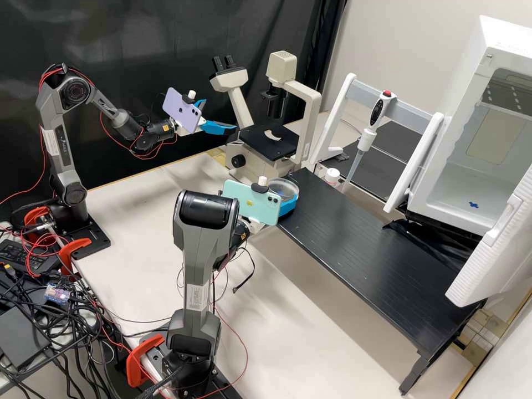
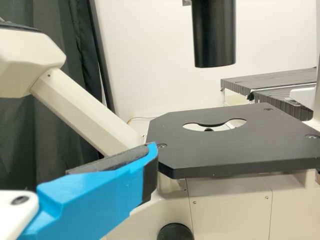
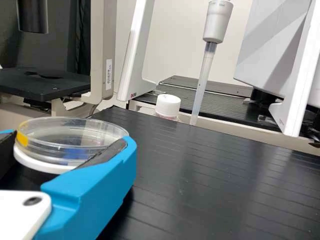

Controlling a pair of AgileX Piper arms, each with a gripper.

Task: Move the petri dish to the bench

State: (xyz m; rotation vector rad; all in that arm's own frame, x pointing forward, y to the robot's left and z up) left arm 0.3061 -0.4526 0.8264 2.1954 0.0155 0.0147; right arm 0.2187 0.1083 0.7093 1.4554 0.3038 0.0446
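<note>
In the high view my right gripper (image 1: 286, 203) holds the clear round petri dish (image 1: 282, 189) at the left end of the black bench (image 1: 377, 244). The right wrist view has the dish (image 3: 75, 135) level between the dark pads of the right gripper (image 3: 69, 146), with a yellow mark on its side. Whether its underside touches the bench cannot be told. My left gripper (image 1: 220, 115) stands open beside the microscope, nothing between its fingers. From its wrist view, one blue finger of the left gripper (image 2: 97, 192) shows near the microscope stage.
The microscope (image 1: 269, 141) stands behind the dish. Beyond the bench's far edge are a white-capped bottle (image 1: 332, 176) and a pipette (image 1: 367, 136) on a white stand. A white open-doored cabinet (image 1: 471, 188) is at the right.
</note>
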